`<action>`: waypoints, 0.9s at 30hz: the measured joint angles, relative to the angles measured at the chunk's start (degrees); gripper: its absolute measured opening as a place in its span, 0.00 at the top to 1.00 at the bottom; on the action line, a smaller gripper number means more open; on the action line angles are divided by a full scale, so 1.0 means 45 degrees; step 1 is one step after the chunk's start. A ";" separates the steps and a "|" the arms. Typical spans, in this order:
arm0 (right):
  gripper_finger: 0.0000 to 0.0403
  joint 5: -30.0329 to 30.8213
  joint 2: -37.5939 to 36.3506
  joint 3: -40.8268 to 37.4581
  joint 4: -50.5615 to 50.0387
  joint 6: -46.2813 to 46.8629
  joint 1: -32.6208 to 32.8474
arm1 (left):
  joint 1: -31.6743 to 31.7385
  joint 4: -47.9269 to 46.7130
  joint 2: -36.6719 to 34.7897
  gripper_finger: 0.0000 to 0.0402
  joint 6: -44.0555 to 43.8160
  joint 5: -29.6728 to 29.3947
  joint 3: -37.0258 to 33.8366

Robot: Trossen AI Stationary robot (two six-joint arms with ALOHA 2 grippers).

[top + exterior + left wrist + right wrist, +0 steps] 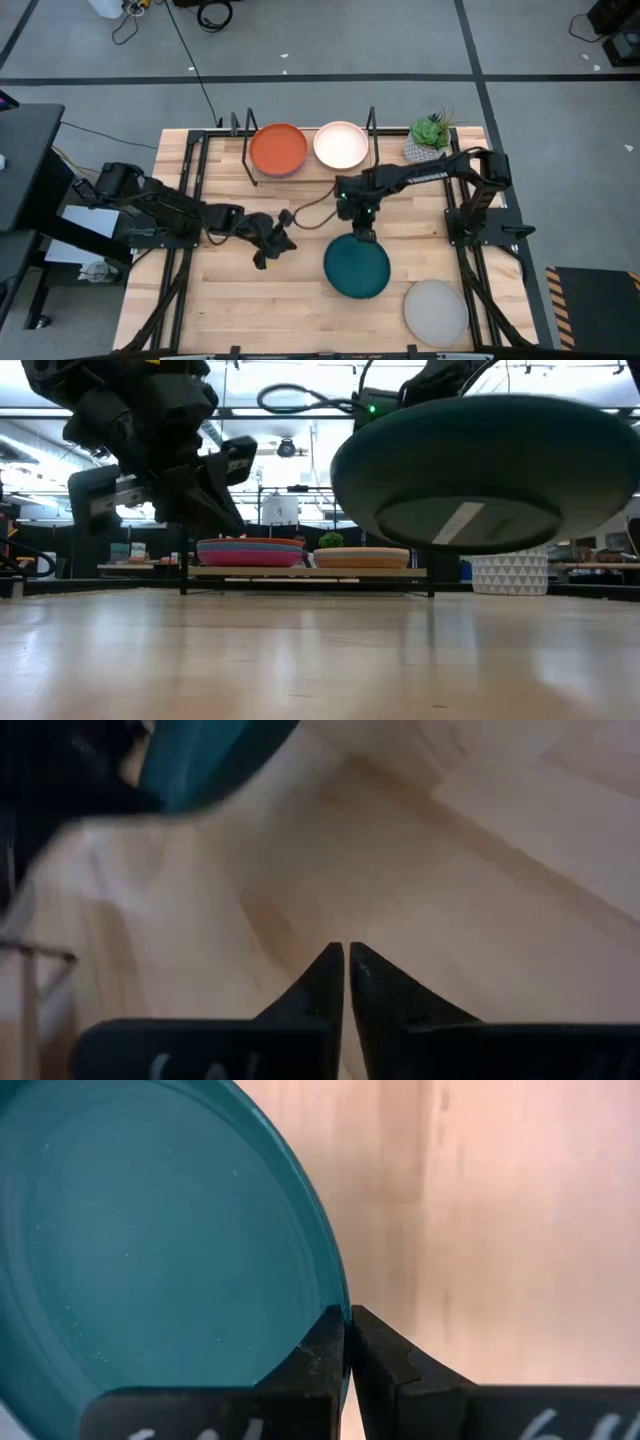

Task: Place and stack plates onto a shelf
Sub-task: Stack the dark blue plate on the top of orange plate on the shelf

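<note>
Dark teal plate (490, 470) lifted, right gripper (347, 1325) clamped on rim | left gripper (346, 970) shut, moving and starting to open | bring to left gripper next, then far shelf (300, 180), likely cream stack (341, 145).

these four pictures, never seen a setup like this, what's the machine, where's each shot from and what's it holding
It is a robot with two dark arms at a wooden table, each ending in a two-finger gripper. One picture looks straight down, one looks level across the tabletop, and two come from cameras on the arms' wrists. The right gripper is shut on the rim of a dark teal plate, lifted off the table in the low view. The left gripper is shut and empty, beside it. At the back, a low shelf carries a stack topped by an orange plate and another topped by a cream plate. A grey plate waits near the front, with a small potted plant at the back.
</note>
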 joint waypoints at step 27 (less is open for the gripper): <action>0.95 -0.0883 0.0034 0.0005 0.0769 0.0327 -0.1066 | -0.0636 0.8640 0.3629 0.48 0.7149 -0.2544 0.0134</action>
